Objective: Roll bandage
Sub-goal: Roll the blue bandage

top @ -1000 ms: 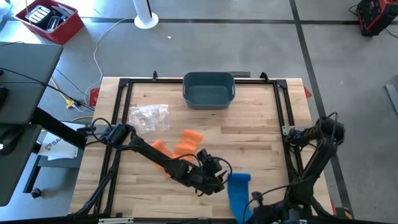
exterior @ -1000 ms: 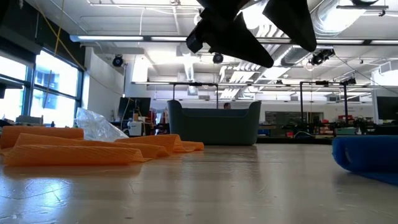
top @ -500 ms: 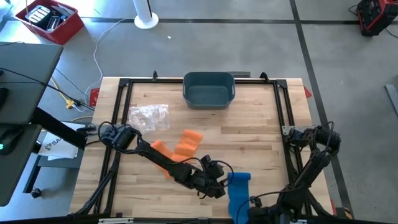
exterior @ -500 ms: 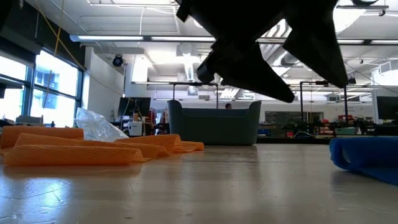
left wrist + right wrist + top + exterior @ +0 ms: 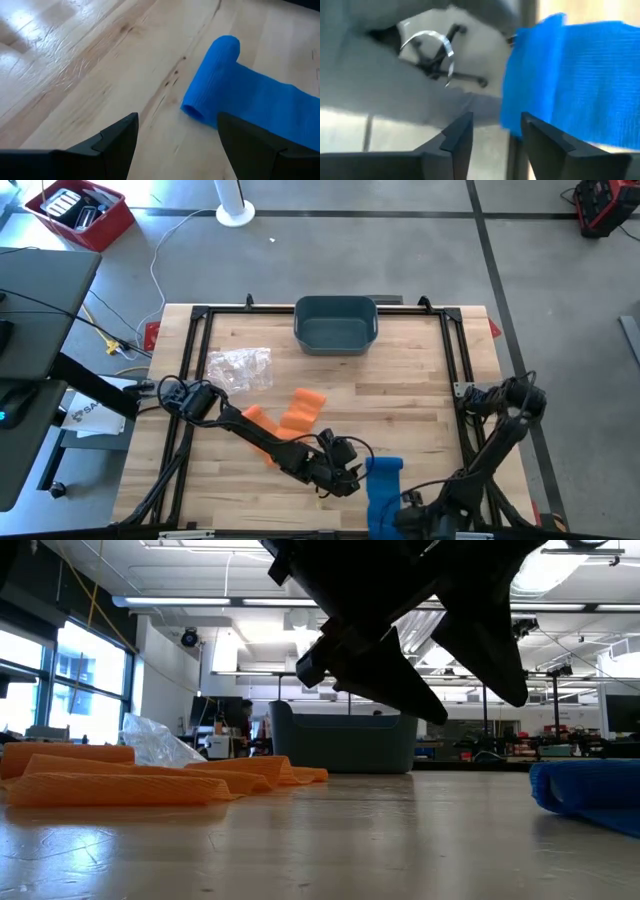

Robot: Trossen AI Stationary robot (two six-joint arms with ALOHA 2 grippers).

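The blue bandage (image 5: 383, 488) is laid at the table's (image 5: 400, 390) 6 o'clock edge, partly rolled at its far end. The left claw (image 5: 352, 478) is held wide just at its 9 o'clock. The right claw (image 5: 492, 131) is spread beside the bandage's near end, gripping nothing.

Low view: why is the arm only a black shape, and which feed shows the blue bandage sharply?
Low view: the left gripper is backlit by bright ceiling lights, so it silhouettes. Left wrist view: the blue bandage is sharp and evenly lit. Right wrist view: it is blurred, the arm is moving fast.
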